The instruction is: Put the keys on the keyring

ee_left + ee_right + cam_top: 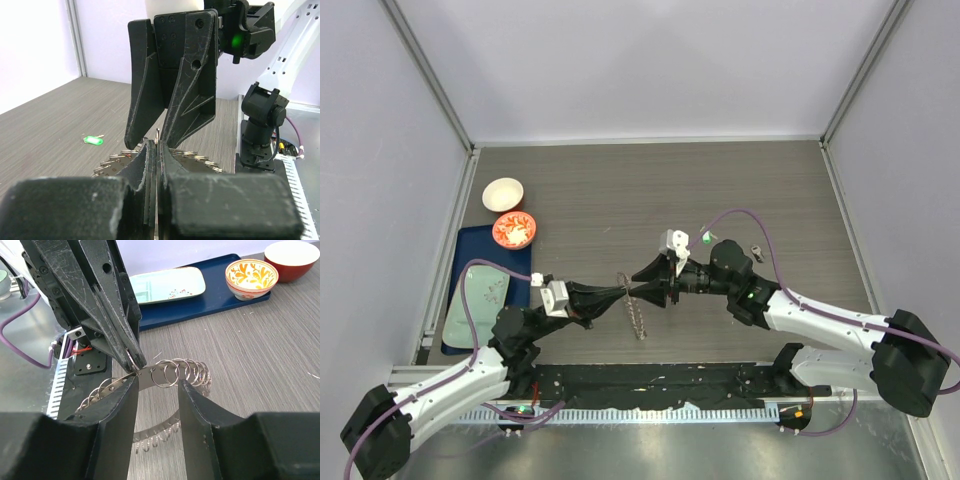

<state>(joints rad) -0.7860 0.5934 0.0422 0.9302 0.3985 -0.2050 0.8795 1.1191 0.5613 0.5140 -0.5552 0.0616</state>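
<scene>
Grey keyring [187, 372] – clamped in left end effector [135, 364], held upright

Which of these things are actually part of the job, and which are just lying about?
Part of the job: keyring, held by the left gripper; green key; second small key.
Lying about: white bowl, orange bowl, blue tray, pale green plate.

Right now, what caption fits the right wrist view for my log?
Left pincer clamps the keyring; the open right pincer flanks its rim.
</scene>
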